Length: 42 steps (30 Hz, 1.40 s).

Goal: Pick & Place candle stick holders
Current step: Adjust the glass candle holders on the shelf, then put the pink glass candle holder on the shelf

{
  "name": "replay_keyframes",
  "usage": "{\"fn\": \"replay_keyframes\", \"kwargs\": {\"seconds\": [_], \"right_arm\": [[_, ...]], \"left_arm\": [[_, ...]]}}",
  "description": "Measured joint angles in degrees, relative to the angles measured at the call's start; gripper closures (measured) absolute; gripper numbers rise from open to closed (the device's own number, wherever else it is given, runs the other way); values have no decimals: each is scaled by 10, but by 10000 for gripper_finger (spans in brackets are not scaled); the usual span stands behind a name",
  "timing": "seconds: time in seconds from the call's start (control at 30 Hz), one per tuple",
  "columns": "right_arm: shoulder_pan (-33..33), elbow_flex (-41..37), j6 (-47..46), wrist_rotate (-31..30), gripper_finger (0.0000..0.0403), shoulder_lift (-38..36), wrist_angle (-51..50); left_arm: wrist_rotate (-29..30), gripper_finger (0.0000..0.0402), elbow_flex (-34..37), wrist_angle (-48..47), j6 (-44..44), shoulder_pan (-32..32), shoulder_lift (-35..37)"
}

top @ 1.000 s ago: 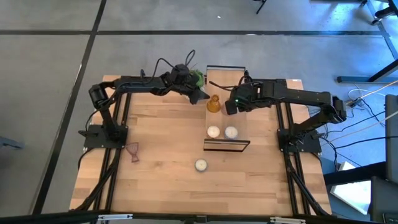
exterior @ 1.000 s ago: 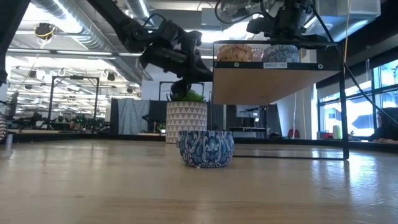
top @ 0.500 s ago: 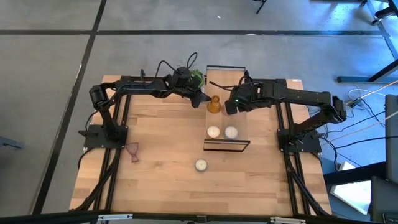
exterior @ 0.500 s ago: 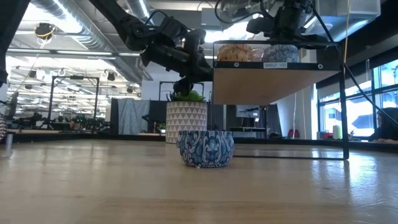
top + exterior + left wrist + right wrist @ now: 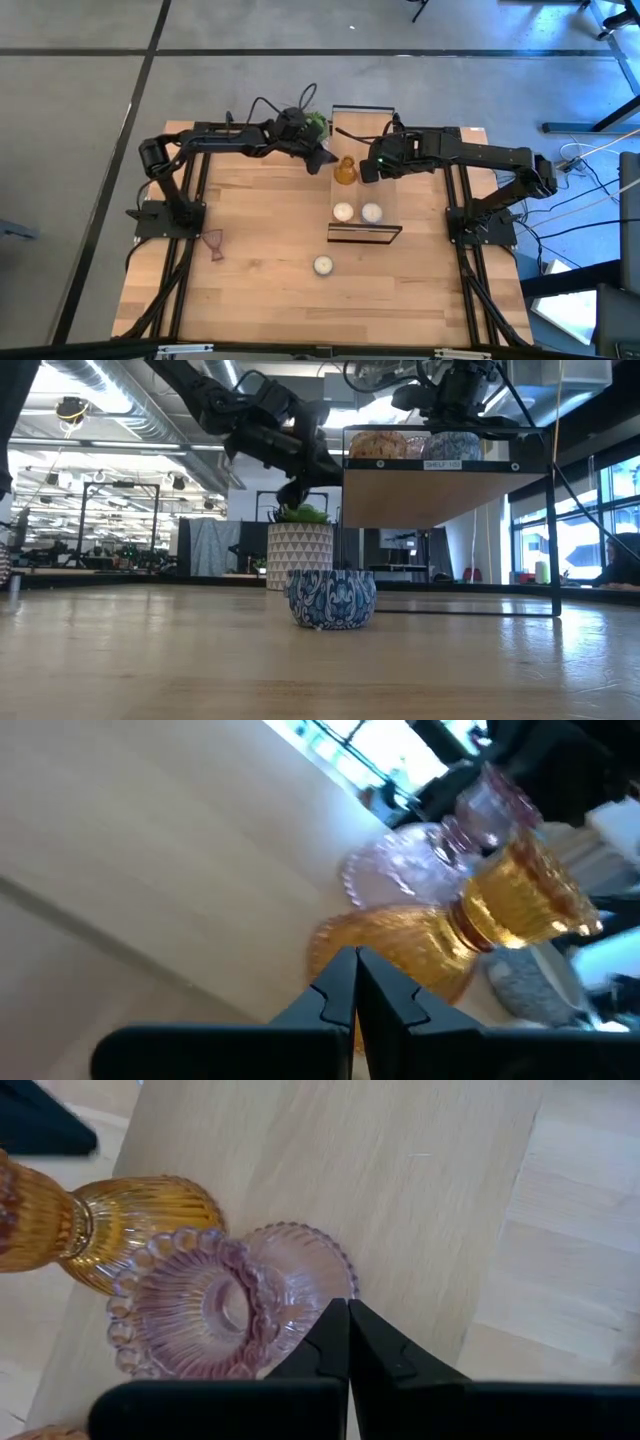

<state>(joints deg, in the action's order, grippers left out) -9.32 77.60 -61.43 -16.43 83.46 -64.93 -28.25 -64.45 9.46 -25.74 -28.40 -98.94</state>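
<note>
From above, the amber ribbed glass goblet-shaped candle stick holder (image 5: 345,170) stands on the raised wooden shelf (image 5: 385,190), between the left gripper (image 5: 325,160) and the right gripper (image 5: 366,172), which both hang close beside it. A pale pink glass holder (image 5: 214,242) lies well apart on the wooden table (image 5: 260,300), near the left arm's base. Two white candles in round jars (image 5: 357,212) sit nearer the shelf's front, and a third jar (image 5: 322,265) is on the table. The level view shows that blue-patterned jar (image 5: 331,598) in front of the green plant in a white patterned pot (image 5: 299,555); the holders are hard to make out here. In the left wrist view the fingers (image 5: 335,995) are pressed together on nothing, aimed at the amber holder's foot, with a second pale pink beaded glass holder (image 5: 440,860) touching or just behind it. The right wrist view looks down into that pink holder's empty cup (image 5: 220,1305); this claw's fingers (image 5: 335,1340) are likewise closed and empty, just beside its rim. The glass looks light, rigid, smooth and breakable, and likely tippy, so the narrow waist is probably the safest place to pinch, gently.
</note>
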Motion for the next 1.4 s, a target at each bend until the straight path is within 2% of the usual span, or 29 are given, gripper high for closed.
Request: {"fn": "replay_keyframes", "kwargs": {"seconds": [0.13,0.57,0.77,0.83,1.07,1.23,1.4], "right_arm": [[0,0,0,2,403,0,1],[0,3,8,2,403,0,-20],[1,52,35,-13,403,0,-87],[2,81,50,-20,403,-3,-111],[42,181,108,-26,403,-9,-124],[98,228,144,-10,403,-9,-124],[168,235,146,-10,403,-9,-126]], "left_arm": [[41,400,0,-26,25,-12,34],[65,399,0,-115,57,-33,134],[62,399,0,-162,73,-27,186],[51,398,0,-176,73,-24,204],[-49,398,0,-244,46,-9,237],[-84,396,0,-319,50,38,246],[-108,399,0,-353,50,96,246]]}}
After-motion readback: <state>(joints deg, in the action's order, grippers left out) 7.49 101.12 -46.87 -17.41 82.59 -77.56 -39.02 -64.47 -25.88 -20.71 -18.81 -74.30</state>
